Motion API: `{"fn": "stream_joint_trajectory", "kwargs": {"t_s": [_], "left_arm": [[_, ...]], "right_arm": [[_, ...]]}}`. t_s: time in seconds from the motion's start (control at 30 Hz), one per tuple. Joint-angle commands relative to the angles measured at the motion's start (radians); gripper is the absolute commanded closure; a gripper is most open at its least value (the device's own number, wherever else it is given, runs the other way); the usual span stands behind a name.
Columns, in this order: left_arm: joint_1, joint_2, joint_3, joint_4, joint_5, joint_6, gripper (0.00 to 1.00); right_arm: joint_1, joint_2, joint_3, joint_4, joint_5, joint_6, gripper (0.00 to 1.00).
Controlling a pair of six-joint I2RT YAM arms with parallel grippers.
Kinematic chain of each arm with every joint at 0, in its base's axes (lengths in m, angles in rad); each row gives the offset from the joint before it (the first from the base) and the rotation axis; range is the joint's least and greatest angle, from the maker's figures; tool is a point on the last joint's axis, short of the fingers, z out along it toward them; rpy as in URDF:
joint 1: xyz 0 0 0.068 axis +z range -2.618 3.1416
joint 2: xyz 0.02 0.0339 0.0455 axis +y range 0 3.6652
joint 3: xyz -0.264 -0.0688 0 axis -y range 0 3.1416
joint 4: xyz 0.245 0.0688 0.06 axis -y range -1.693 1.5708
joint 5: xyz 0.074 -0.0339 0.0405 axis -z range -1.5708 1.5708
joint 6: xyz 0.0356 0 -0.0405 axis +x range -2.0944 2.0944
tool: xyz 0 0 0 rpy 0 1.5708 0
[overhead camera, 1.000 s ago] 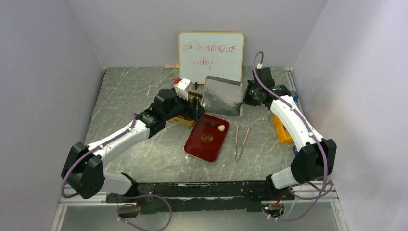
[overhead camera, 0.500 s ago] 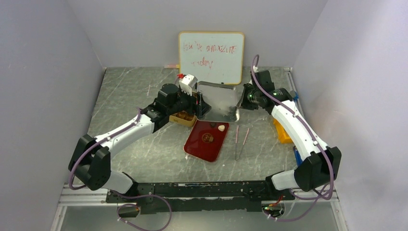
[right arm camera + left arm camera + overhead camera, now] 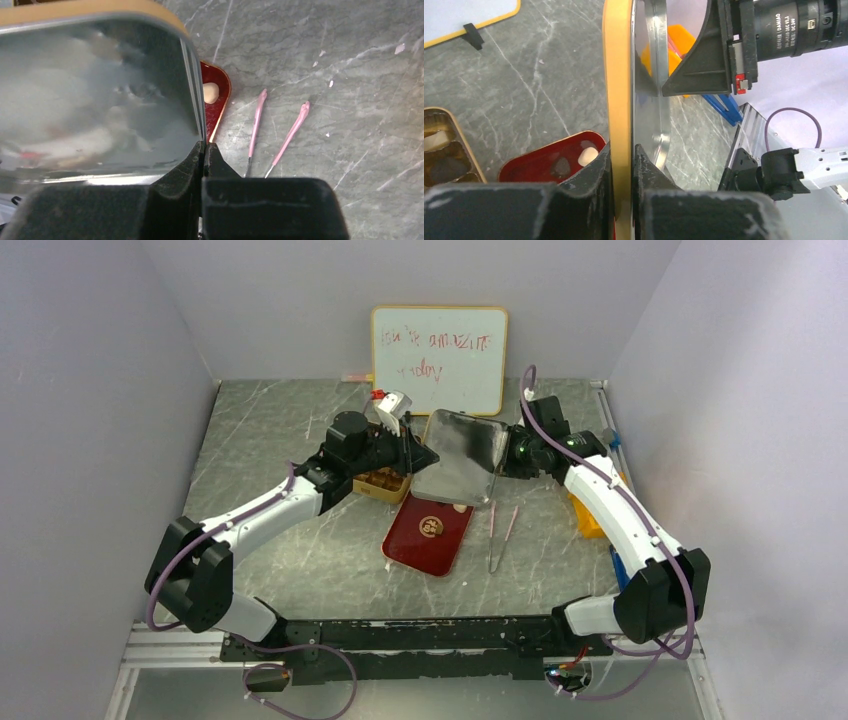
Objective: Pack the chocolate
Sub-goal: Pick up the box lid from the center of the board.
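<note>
Red tin tray [image 3: 425, 545], nearest your arm bases, flat on the table [image 3: 300, 550]; one cream piece of chocolate [image 3: 211, 93] lies loose in its far corner, seen from both wrist views, partly hidden from above.

Pink tweezers [image 3: 500, 530], just right of the red tin tray, untouched, legs spread.

Orange block [image 3: 585, 518], further right, partly hidden by your right arm.

Tin half [image 3: 458, 455], gold outside, mirror-silver inside; held off the table over the far end of the red tin tray, between both arms.

Left gripper [image 3: 621, 150]: jaws pressed together on the gold rim of the tin half, one finger on each face.

Right gripper [image 3: 205, 147]: jaws clamped on the opposite rim; no gap shows.

Gold insert tray [image 3: 383, 483], beside your left wrist; more chocolate sits in its cells, dark and pale pieces; how many cells are filled cannot be told.

Whiteboard [image 3: 440, 355], farthest back, upright, red scrawl.

Handling note, judged: each piece is likely light and firm, yet easy to mark or smear under a hard squeeze; rounded ones will probably roll; take hold across the middle, on flat faces where a piece has them, and close gently; the loose cream piece is the easiest for you to reach, once the tin half is set down.
</note>
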Motion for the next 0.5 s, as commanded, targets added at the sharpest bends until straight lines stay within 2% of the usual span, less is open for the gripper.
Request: {"fn": "stream_joint_trajectory", "kwargs": {"t_s": [0.0, 0.13, 0.33, 0.37, 0.47], "left_arm": [[-0.004, -0.013, 0.006, 0.062, 0.073, -0.016, 0.94], [-0.003, -0.022, 0.006, 0.063, 0.083, -0.017, 0.95], [-0.004, -0.054, 0.021, 0.005, 0.031, 0.037, 0.95], [-0.004, -0.061, 0.021, -0.001, 0.018, 0.045, 0.95], [-0.004, -0.079, 0.022, -0.017, -0.018, 0.064, 0.95]], "right_arm": [[0.006, -0.035, -0.007, 0.053, -0.007, 0.013, 1.00], [0.008, -0.030, -0.005, 0.071, -0.002, 0.019, 0.98], [0.008, -0.024, 0.036, 0.068, 0.010, 0.014, 0.63], [0.008, -0.025, 0.040, 0.068, 0.012, 0.014, 0.59], [0.008, -0.026, 0.049, 0.064, 0.015, 0.014, 0.57]]}}
